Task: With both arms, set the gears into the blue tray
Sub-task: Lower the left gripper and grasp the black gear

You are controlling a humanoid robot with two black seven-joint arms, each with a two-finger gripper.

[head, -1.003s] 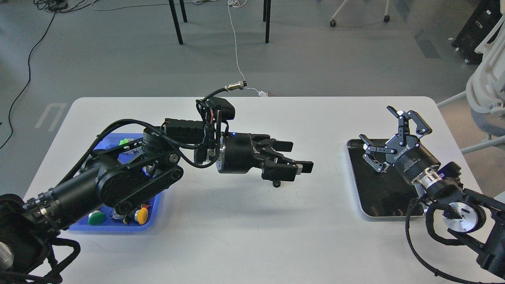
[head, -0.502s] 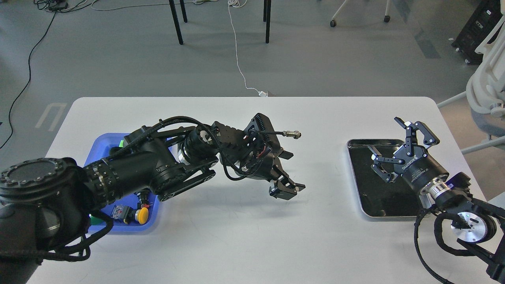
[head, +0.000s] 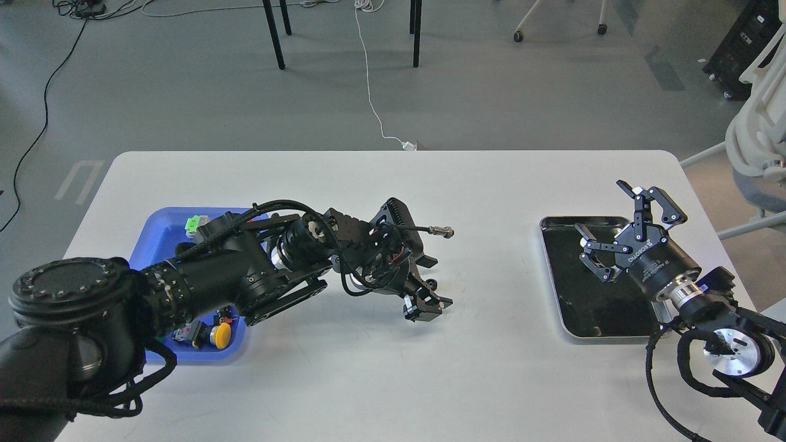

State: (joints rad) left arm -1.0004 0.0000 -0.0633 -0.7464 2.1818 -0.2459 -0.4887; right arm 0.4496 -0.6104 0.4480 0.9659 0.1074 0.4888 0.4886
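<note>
A single tiny black gear (head: 433, 283) lies on the white table near the middle. My left gripper (head: 429, 284) is tilted down over it, open, with one finger behind the gear and the other fingertips (head: 425, 307) in front of it. Whether a finger touches the gear I cannot tell. The blue tray (head: 161, 228) sits at the left, mostly covered by my left arm. At the right, my right gripper (head: 623, 230) hovers open and empty above a silver tray.
The silver tray with a black bottom (head: 562, 294) lies at the right. In the blue tray are a yellow-capped push-button (head: 221, 334) and a green piece (head: 194, 223). A cable plug (head: 441, 231) sticks out of my left wrist.
My left wrist has turned and its gripper has dropped from level above the gear to a downward tilt around it. My right gripper has drifted slightly right, still open.
</note>
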